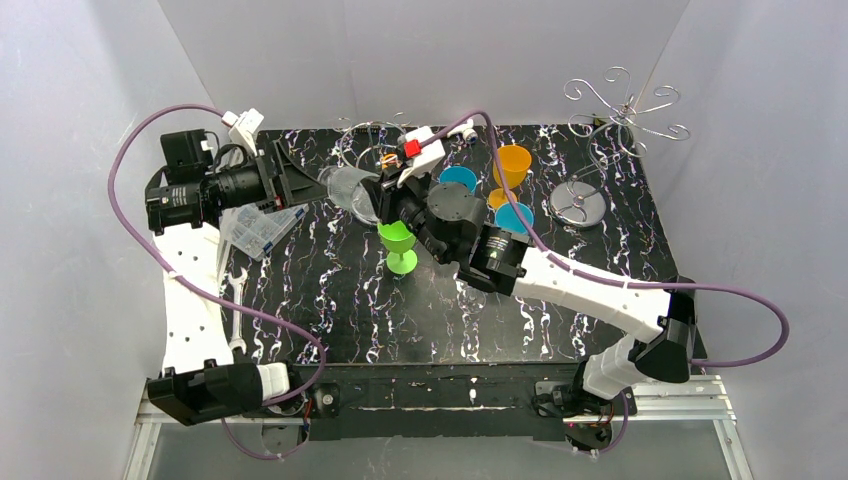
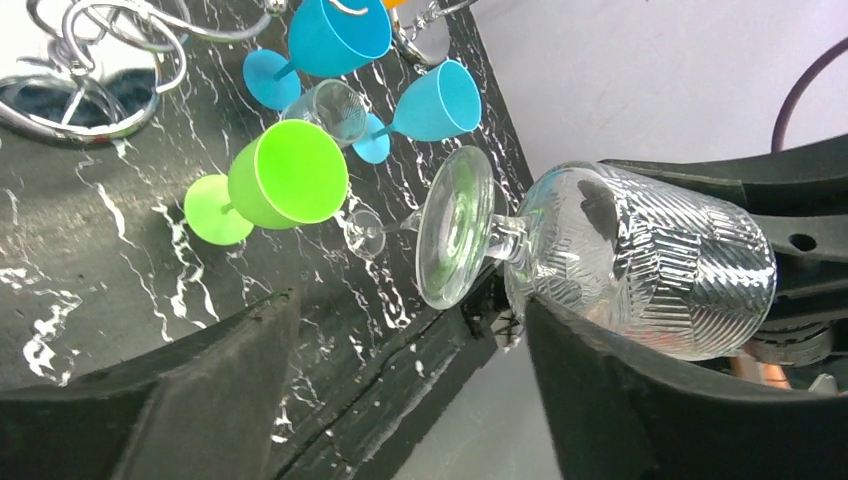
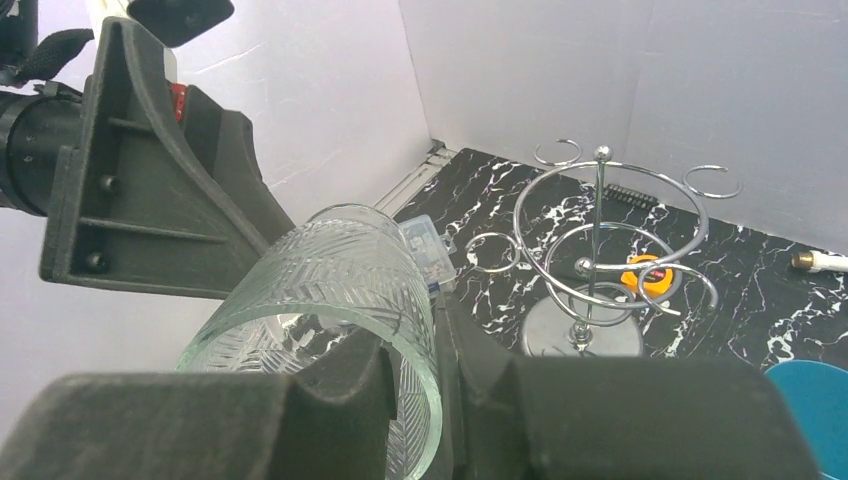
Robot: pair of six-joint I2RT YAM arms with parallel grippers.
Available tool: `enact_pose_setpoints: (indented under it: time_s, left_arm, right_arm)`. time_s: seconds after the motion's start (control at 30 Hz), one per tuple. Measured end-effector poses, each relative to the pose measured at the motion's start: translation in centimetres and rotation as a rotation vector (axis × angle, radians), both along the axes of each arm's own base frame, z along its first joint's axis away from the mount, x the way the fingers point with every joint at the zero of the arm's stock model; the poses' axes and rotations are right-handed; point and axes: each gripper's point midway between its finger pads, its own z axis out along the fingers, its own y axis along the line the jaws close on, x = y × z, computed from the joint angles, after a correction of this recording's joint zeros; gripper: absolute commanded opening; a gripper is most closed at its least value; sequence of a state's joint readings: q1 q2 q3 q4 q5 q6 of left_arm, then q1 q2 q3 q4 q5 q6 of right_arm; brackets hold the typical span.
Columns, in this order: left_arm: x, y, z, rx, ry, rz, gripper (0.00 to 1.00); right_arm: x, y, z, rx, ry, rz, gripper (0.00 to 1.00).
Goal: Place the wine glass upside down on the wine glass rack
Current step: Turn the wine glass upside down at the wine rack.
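The clear ribbed wine glass point(image 1: 348, 188) is held on its side above the table's back middle, foot away from the right arm in the left wrist view point(image 2: 640, 260). My right gripper point(image 1: 378, 200) is shut on its rim, one finger inside the bowl and one outside point(image 3: 440, 340); the glass is at the lower left of the right wrist view point(image 3: 330, 290). My left gripper point(image 1: 305, 190) is open, jaws wide point(image 2: 410, 305), with the bowl beyond its fingers. The wine glass rack point(image 1: 620, 110), tall silver wire with scroll arms, stands at the back right, apart from both grippers.
A green goblet point(image 1: 398, 245) stands just below the glass. Blue cups point(image 1: 513, 217) and an orange cup point(image 1: 512, 162) stand left of the rack's base point(image 1: 577, 205). A shorter loop-ring stand point(image 3: 600, 250) is at the back. A clear plastic box point(image 1: 255, 230) and a wrench point(image 1: 237, 310) lie left.
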State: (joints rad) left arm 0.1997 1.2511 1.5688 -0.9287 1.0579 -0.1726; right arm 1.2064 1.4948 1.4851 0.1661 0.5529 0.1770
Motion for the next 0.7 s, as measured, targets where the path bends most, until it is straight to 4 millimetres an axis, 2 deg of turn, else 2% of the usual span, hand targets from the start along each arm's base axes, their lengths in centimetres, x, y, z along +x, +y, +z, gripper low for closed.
enact_pose_setpoints:
  time_s: [0.07, 0.13, 0.3, 0.43, 0.47, 0.53, 0.7]
  left_arm:
    - [0.1, -0.1, 0.2, -0.016, -0.013, 0.010, 0.43]
    - [0.1, -0.3, 0.4, -0.027, -0.030, 0.014, 0.36]
    - [-0.1, -0.9, 1.9, -0.052, -0.126, -0.049, 0.23]
    - [-0.1, -1.0, 2.2, -0.045, -0.173, -0.080, 0.21]
    - [-0.1, -1.0, 2.2, -0.041, -0.186, -0.086, 0.17]
    - [-0.1, -0.9, 2.2, -0.030, -0.207, -0.095, 0.02]
    - [-0.1, -0.7, 2.0, 0.023, -0.277, -0.112, 0.00]
  right_arm:
    - [-0.1, 0.1, 0.0, 0.004, 0.000, 0.004, 0.01]
    - [-0.1, 0.2, -0.1, 0.004, 0.002, 0.011, 0.01]
    - [-0.5, 0.5, 0.0, 0.019, 0.014, 0.033, 0.01]
    - [-0.6, 0.7, 0.1, 0.033, 0.021, 0.044, 0.01]
    - [-0.6, 0.7, 0.1, 0.036, 0.024, 0.045, 0.01]
    - [-0.7, 0.7, 0.1, 0.042, 0.029, 0.046, 0.01]
    - [-0.7, 0.8, 0.0, 0.047, 0.038, 0.051, 0.02]
